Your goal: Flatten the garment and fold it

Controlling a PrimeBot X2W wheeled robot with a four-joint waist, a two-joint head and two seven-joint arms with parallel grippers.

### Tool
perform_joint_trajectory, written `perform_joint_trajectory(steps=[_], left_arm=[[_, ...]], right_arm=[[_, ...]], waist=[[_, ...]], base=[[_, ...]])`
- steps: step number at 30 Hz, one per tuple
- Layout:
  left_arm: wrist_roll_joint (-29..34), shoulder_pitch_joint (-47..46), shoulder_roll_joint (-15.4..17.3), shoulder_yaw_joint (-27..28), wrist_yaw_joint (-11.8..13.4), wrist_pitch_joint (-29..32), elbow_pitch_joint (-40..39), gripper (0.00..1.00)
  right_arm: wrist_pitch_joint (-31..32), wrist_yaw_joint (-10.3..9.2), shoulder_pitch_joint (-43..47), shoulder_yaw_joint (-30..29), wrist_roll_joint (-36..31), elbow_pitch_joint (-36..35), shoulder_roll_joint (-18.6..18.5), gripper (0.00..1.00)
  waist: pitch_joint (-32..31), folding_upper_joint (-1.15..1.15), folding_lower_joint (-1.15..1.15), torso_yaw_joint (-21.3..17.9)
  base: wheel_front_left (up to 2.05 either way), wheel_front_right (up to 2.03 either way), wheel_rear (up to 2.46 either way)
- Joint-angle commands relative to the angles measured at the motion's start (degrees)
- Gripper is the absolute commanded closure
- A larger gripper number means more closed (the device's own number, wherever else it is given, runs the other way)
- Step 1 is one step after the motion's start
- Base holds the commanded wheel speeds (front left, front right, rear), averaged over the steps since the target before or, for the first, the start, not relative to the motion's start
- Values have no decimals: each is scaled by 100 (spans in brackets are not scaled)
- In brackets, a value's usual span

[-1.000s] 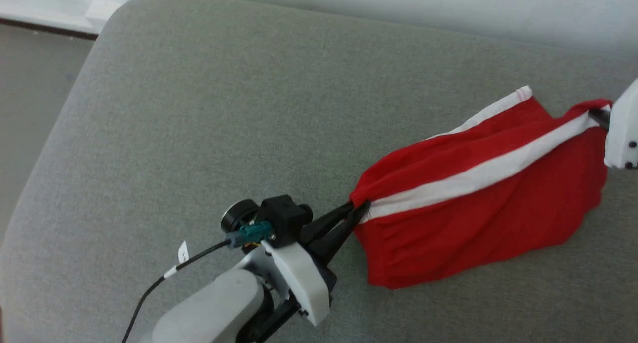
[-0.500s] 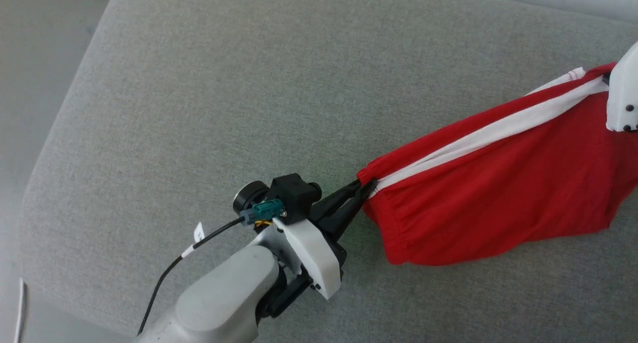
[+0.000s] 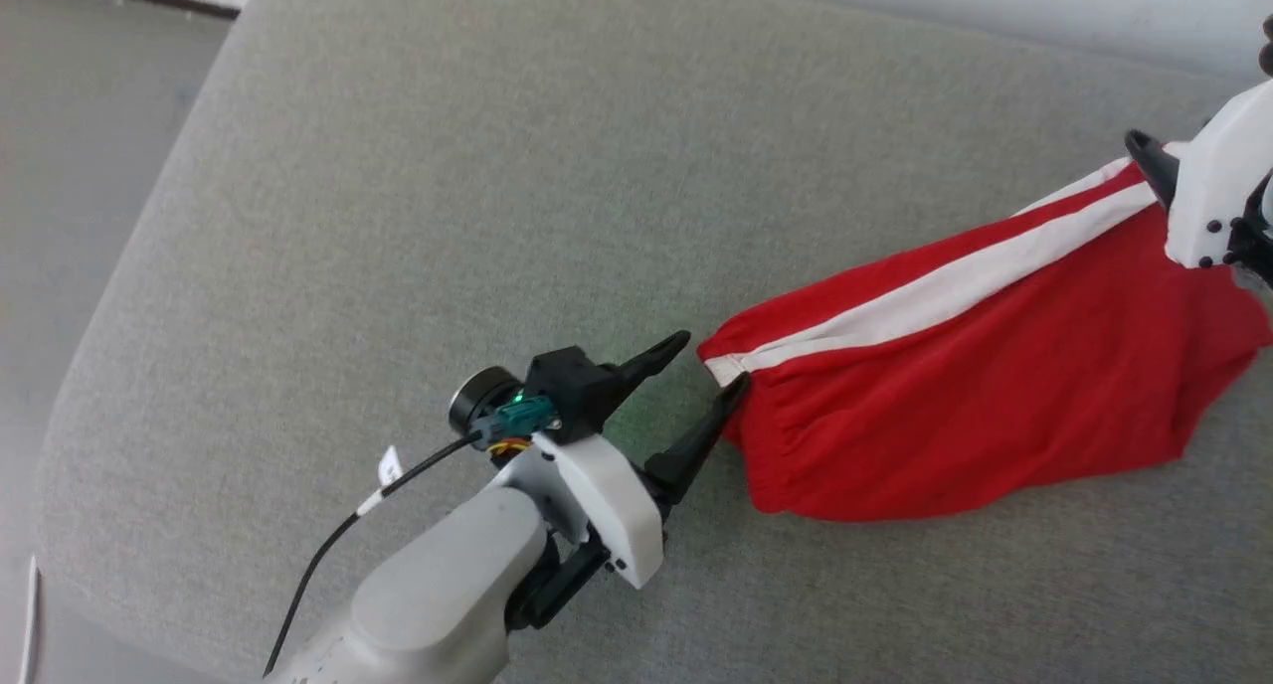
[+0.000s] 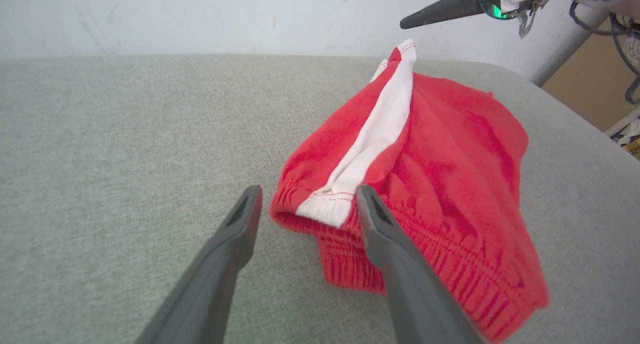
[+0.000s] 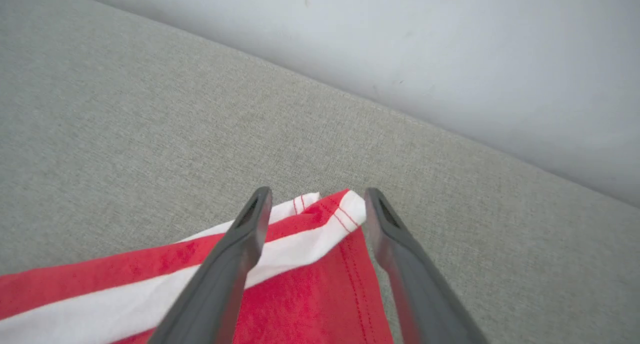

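Red garment (image 3: 975, 406) lies stretched across the right part of the grey cushion (image 3: 448, 167), crumpled, white stripe on top. Gathered waistband end points at the left gripper (image 4: 308, 191): jaws spread wide, waistband corner sitting between them, nothing held. Right gripper (image 5: 318, 194) is at the far striped hem corner, jaws wide open too, holding nothing. Pale wall (image 5: 450, 44) behind the cushion.
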Motion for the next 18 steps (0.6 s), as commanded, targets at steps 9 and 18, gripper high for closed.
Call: perform_joint_trajectory(steps=[9,18], left_arm=[[-274,647,424,575,497,-167,-423,0],[159,1651,766,1975,1422,-223,-1402,0]], right_arm=[[-1820,-5,701,437,675,-640,-232,0],[-3025,-5,2060,167,560,-1366,-180,0]], waist=[[-1156,0,0,-439],[-1601,0,0,-757]], base=[[0,0,0],[0,0,0]])
